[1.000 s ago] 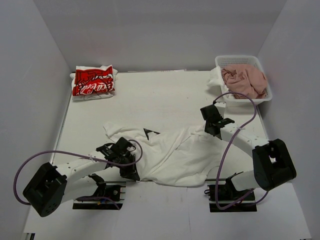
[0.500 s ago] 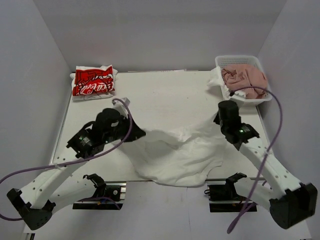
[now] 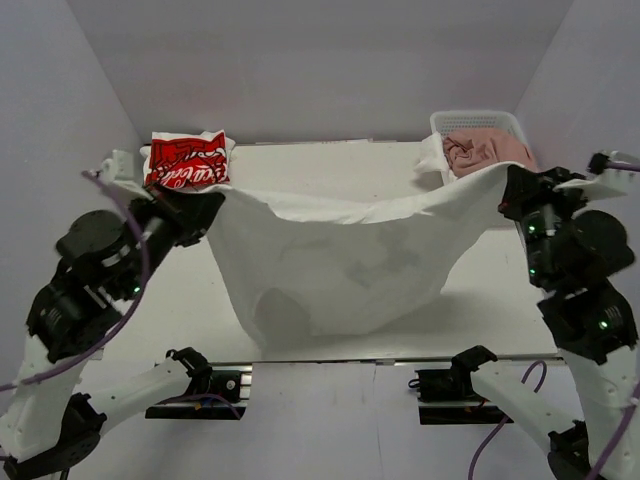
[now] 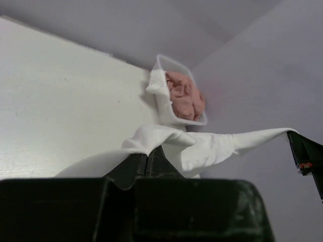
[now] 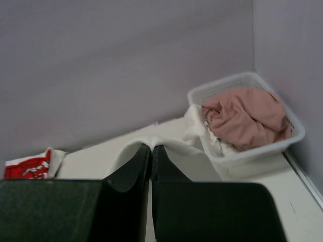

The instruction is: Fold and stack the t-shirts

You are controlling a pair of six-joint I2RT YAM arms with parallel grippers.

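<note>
The large white t-shirt (image 3: 340, 260) hangs in the air, stretched wide between both grippers high above the table. My left gripper (image 3: 210, 205) is shut on its left top corner; the pinched cloth shows in the left wrist view (image 4: 151, 143). My right gripper (image 3: 510, 190) is shut on its right top corner, seen in the right wrist view (image 5: 151, 143). The white shirt with red script print (image 3: 187, 163) lies folded at the far left (image 5: 30, 166). The dusty-pink shirt (image 3: 490, 152) lies crumpled in the basket (image 4: 184, 96) (image 5: 247, 118).
The white mesh basket (image 3: 525, 125) stands at the far right corner, with white cloth draped over its left side. Grey walls close in the table on three sides. Both arm bases sit at the near edge.
Both grippers have risen and moved apart, lifting the white t-shirt off the table and spreading it taut in the air.
</note>
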